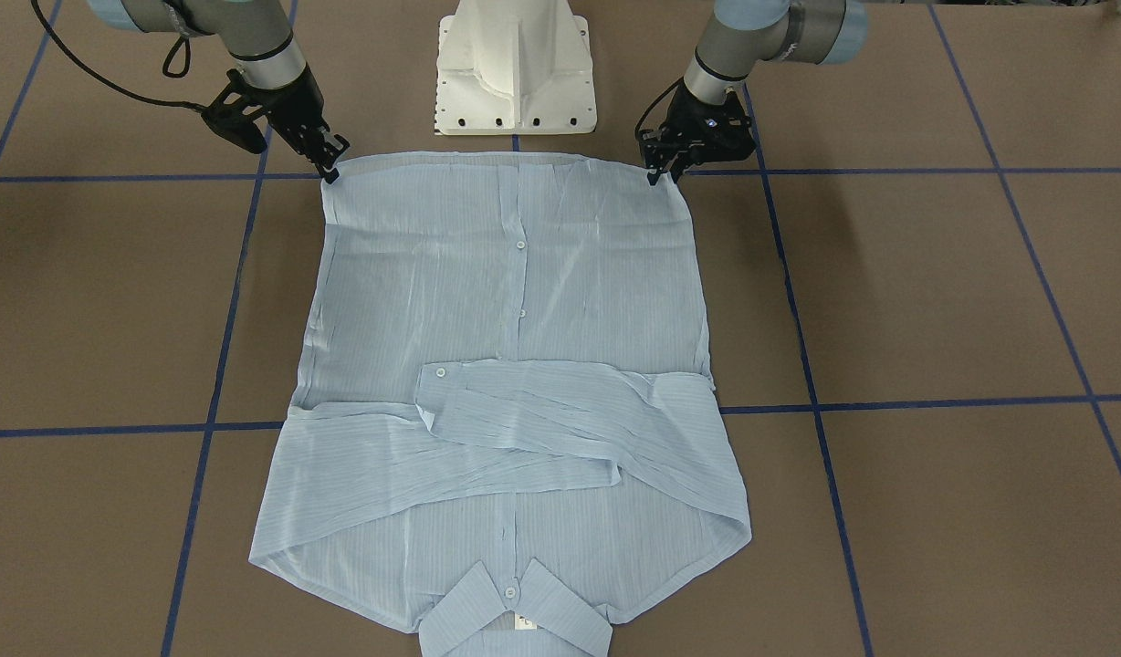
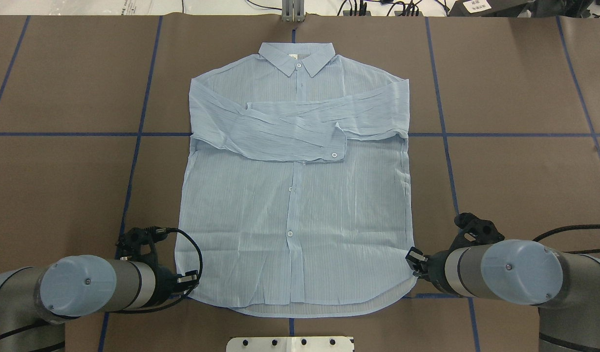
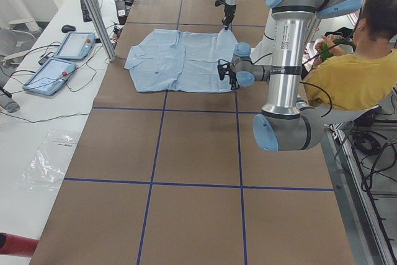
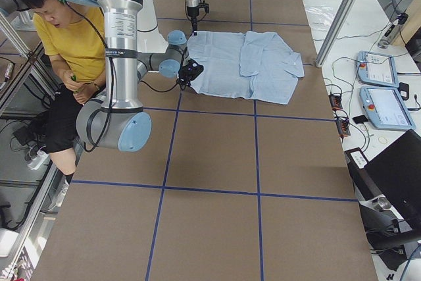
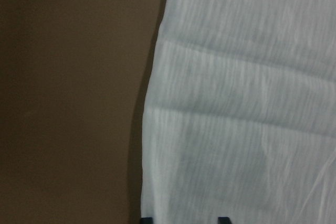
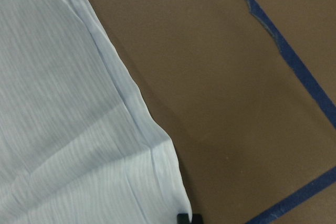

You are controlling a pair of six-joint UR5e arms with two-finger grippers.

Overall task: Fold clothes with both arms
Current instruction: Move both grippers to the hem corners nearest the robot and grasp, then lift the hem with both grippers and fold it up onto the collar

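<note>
Fingertips (image 5: 147, 219) of left gripper (image 1: 663, 172) show as 2 dark tips a narrow gap apart, cloth between them, at the shirt's (image 2: 300, 220) hem corner on robot's left. Right gripper (image 1: 330, 172) touches the other hem corner; only 1 tip visible in its wrist view, but it is clamped. Shirt lies flat, buttons up, mid-table (image 2: 515, 186). Long axis runs straight away from the base (image 1: 515, 73): hem (image 2: 300, 305) nearest robot, collar (image 2: 297, 54) at far end, pointing away. 2 sleeves (image 2: 280, 132) lie folded across the chest, crosswise to that axis.
</note>
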